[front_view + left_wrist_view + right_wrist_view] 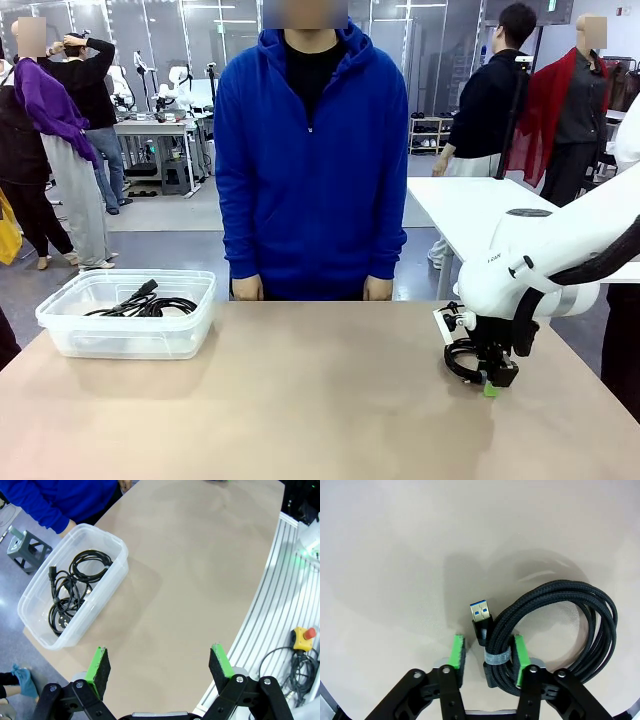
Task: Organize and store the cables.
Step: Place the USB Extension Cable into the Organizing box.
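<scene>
Jaws first: on the right gripper (487, 661) they stood partly narrowed on either side of a coiled braided cable (555, 630), at the spot where a grey tie (497, 656) bound its turns. One green pad (518, 657) lay against the bundle, while the other pad (455, 655) still showed a gap beside the plug, so whether the grip was complete could not be told. On the left gripper (160, 666) the jaws were spread wide with nothing between them, hovering high above the counter (300, 400).

That counter was a broad tan surface, bare across its middle. At its far edge stood a person in a blue hoodie (312, 160), both hands hanging just behind the edge. The white right arm (560, 255) reached in from the right side and bent down to the counter's right part.

At the counter's left end sat a clear plastic bin (75, 335). Inside it lay several black cables (75, 587), loosely coiled and overlapping, one with a chunky plug near the bin wall.

The braided cable lay flat on the counter under the right gripper, well apart from the bin. Its USB plug (480, 614), silver with a blue insert, pointed away from the gripper.
</scene>
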Motion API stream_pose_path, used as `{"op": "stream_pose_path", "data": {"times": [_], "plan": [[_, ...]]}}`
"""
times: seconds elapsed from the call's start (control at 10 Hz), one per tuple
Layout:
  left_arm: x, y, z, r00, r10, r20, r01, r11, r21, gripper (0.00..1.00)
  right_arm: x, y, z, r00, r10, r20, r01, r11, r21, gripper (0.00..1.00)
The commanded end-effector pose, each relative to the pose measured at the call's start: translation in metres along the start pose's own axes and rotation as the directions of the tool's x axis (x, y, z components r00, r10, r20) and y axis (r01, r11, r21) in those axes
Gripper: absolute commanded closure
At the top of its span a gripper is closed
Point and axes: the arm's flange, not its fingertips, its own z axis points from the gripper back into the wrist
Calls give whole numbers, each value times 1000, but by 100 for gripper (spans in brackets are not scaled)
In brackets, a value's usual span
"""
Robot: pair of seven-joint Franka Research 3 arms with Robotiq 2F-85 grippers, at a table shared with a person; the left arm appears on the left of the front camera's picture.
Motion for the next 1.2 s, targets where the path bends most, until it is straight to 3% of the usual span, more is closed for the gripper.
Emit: {"op": "stream_pose_path", "data": {"times": [0.0,0.1,0.2,0.3,0.7,1.0,1.1], "plan": [[2,-2,1,1000,4,3,-4,1000,1,0,2,-3,0,999,-22,-26,21,1000,-19,63],[2,-2,1,1000,4,3,-4,1000,1,0,3,-3,1,999,-22,-27,21,1000,-19,94],[2,-2,1,1000,4,3,-4,1000,1,0,3,-3,3,999,-22,-28,21,1000,-18,82],[2,-2,1,1000,4,3,-4,1000,1,0,4,-3,7,999,-21,-27,21,1000,-21,100],[2,-2,1,1000,4,3,-4,1000,1,0,6,-4,29,999,-29,-19,29,999,-22,100],[2,-2,1,1000,4,3,-4,1000,1,0,9,3,82,997,-67,-29,66,998,-17,100],[2,-2,1,1000,4,3,-4,1000,1,0,11,7,98,997,-69,-18,69,998,5,96]]}}
